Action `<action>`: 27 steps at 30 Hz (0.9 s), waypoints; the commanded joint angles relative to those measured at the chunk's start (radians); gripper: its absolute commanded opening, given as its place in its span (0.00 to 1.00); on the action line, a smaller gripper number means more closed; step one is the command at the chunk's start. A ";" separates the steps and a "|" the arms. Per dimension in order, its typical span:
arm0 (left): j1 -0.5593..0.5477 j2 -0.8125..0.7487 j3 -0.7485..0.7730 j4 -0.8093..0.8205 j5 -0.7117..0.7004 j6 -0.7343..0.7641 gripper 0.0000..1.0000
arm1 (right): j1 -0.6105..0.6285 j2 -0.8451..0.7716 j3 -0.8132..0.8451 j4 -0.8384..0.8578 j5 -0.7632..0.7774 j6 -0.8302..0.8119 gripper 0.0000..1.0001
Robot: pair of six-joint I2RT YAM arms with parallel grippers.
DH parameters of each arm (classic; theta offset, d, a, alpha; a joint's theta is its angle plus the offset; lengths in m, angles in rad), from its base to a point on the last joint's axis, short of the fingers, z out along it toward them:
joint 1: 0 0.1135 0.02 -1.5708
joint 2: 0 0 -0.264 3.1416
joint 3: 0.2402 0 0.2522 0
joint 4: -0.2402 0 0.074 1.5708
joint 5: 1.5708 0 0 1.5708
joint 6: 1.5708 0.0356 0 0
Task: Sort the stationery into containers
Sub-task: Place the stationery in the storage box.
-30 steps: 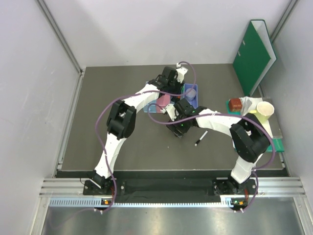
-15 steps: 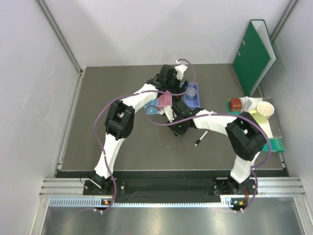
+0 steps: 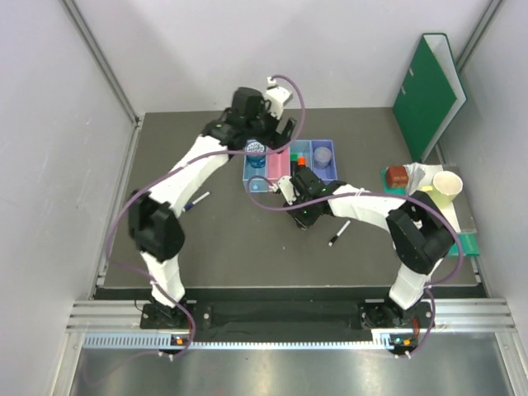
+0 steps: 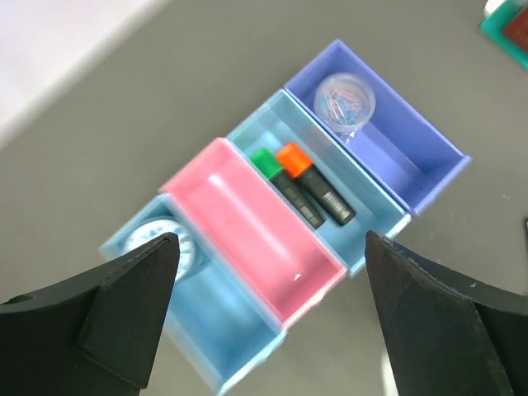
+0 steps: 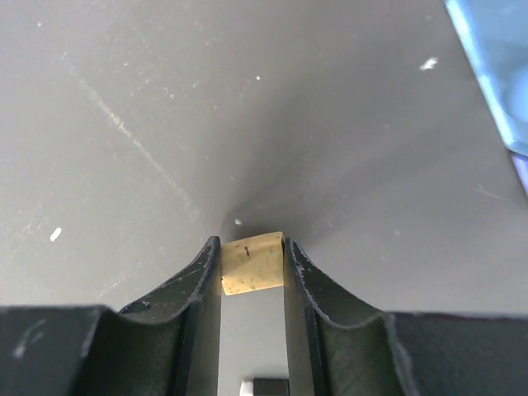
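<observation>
The containers are a row of four joined trays: light blue (image 3: 256, 172), pink (image 3: 276, 165), light blue (image 3: 299, 157) and purple (image 3: 324, 158). A blue patterned tin (image 4: 157, 243) lies in the first tray. Two black highlighters, green-capped (image 4: 266, 162) and orange-capped (image 4: 291, 157), lie in the third. A clear pot of paper clips (image 4: 345, 97) sits in the purple tray (image 4: 412, 148). My left gripper (image 4: 271, 247) hangs open above the row, holding nothing. My right gripper (image 5: 252, 257) is shut on a small tan eraser (image 5: 252, 266), low over the table.
A black pen (image 3: 339, 233) lies right of my right gripper (image 3: 301, 206); a blue pen (image 3: 196, 200) lies at the left. A green binder (image 3: 429, 82), a cream cup (image 3: 447, 188) and a teal tray (image 3: 464, 241) stand along the right edge.
My left gripper opened over the third tray and drew back to the left. My right gripper closed onto the eraser.
</observation>
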 commanded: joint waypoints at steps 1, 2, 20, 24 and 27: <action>0.022 -0.224 -0.106 -0.091 -0.034 0.136 0.99 | 0.015 -0.111 0.021 -0.016 0.025 -0.002 0.18; 0.045 -0.276 -0.142 -0.109 -0.040 0.175 0.99 | 0.016 -0.123 0.020 -0.011 0.036 -0.010 0.18; 0.275 -0.521 -0.916 0.042 -0.106 0.469 0.99 | -0.005 -0.083 0.236 0.153 0.126 -0.053 0.18; 0.297 -0.496 -0.945 0.081 -0.114 0.493 0.99 | -0.014 0.014 0.340 0.187 0.140 -0.062 0.18; 0.326 -0.481 -0.939 0.119 -0.135 0.496 0.99 | -0.017 0.085 0.421 0.193 0.159 -0.056 0.17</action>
